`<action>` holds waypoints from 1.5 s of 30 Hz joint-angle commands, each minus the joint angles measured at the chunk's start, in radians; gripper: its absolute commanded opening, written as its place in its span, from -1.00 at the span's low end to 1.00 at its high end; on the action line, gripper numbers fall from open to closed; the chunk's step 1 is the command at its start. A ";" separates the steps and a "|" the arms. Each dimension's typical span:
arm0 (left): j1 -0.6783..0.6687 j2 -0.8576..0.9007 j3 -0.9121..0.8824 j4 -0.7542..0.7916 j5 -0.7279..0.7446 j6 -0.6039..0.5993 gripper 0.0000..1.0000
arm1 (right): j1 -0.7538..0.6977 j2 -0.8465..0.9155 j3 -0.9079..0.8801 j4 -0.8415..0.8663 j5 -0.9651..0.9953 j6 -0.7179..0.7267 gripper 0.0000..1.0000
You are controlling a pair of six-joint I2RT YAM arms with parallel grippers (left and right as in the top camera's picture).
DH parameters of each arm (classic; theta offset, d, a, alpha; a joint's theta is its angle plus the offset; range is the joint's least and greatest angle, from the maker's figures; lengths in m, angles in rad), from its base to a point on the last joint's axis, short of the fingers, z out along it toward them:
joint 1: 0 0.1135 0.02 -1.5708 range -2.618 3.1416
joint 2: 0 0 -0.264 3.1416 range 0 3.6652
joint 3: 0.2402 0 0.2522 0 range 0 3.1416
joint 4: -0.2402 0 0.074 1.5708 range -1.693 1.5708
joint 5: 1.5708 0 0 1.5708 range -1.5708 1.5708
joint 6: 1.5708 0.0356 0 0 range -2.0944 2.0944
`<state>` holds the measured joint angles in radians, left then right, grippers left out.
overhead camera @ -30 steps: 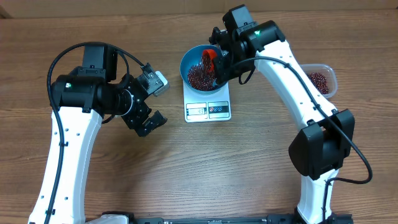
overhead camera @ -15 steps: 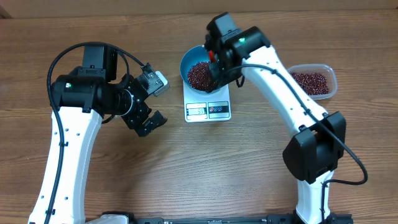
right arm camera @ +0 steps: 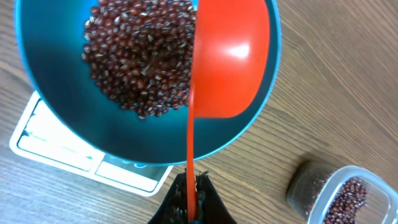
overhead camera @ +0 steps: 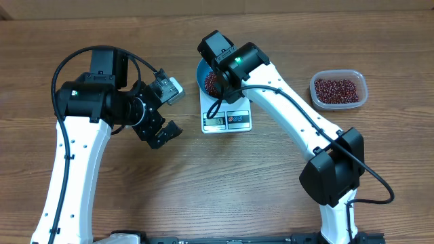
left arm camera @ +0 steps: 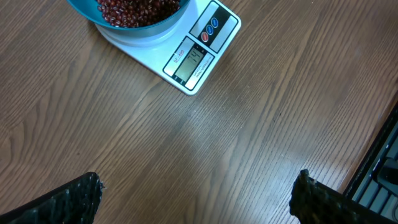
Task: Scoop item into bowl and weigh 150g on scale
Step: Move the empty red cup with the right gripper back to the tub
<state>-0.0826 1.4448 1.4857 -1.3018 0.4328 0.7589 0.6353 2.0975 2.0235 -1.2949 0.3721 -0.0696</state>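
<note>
The blue bowl [right arm camera: 62, 118] sits on the white kitchen scale [left arm camera: 198, 57] near the middle of the wooden bench [left arm camera: 261, 137]. It holds a loose heap of dark red-brown beans [right arm camera: 134, 59] lying toward 1 side of its floor. The right fingers [right arm camera: 181, 200] are pinched narrow on the thin handle of a red measuring scoop [right arm camera: 231, 59] — its cup hangs over the side of the bowl nearest the clear plastic tub [overhead camera: 338, 90], just beside the heap. From overhead the right arm covers most of the bowl. The tub, with more beans in it, stands well apart on that arm's side of the bench. The left fingers [left arm camera: 69, 198] are spread wide with nothing between them — they hover above bare wood, near the scale's front edge but apart from it. The scale's display shows digits too small to read surely, and 3 round buttons sit beside it.
</note>
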 commanded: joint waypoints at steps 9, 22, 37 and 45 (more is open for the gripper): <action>0.004 -0.013 0.020 0.001 0.002 -0.007 0.99 | -0.002 -0.111 0.027 -0.022 -0.061 0.082 -0.92; 0.004 -0.013 0.020 0.001 0.002 -0.007 0.99 | -0.224 -0.220 0.027 -0.285 -0.236 0.209 -0.92; 0.004 -0.013 0.020 0.001 0.002 -0.007 0.99 | -0.734 -0.219 -0.104 -0.267 -0.480 0.304 -0.92; 0.004 -0.013 0.020 0.001 0.002 -0.007 0.99 | -0.881 -0.219 -0.361 -0.049 -0.780 0.298 -0.92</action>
<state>-0.0826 1.4448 1.4857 -1.3014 0.4324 0.7589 -0.2104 1.9102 1.7195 -1.3796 -0.2363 0.2249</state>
